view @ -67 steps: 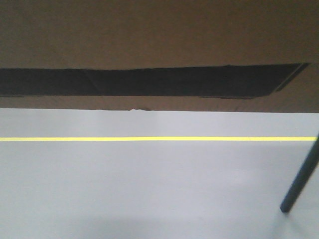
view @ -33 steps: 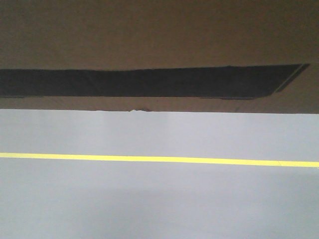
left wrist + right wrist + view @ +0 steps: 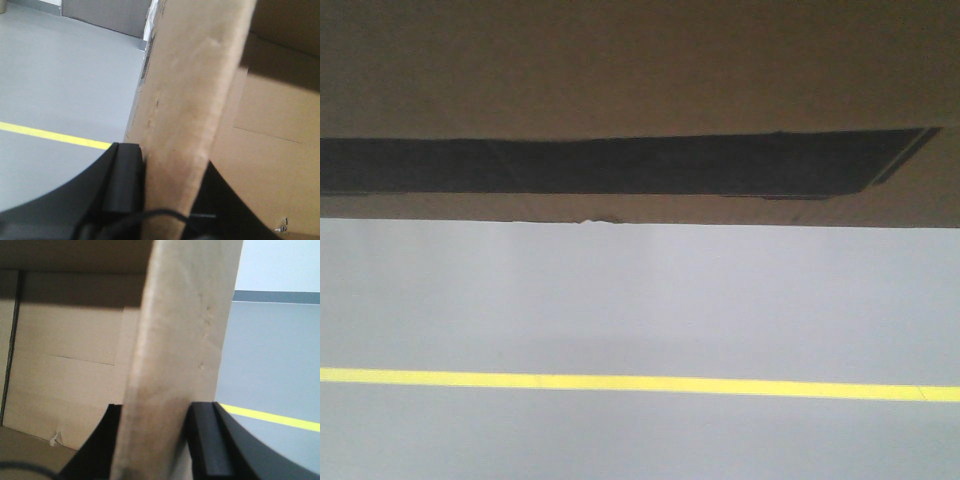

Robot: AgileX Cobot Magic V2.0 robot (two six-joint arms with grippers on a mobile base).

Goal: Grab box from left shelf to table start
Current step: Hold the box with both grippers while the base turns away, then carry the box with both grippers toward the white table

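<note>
box wall between fingers, clamped (left, right)

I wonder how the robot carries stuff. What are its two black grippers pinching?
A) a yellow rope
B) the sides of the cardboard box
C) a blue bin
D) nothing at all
B: the wrist views show the left gripper and right gripper each clamping a panel of the cardboard box between black fingers.

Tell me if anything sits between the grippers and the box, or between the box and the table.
Nothing does: the left gripper and the right gripper each pinch a wall of the box directly. The table is not in view; beyond the box grey floor with a yellow line and walls show.
</note>
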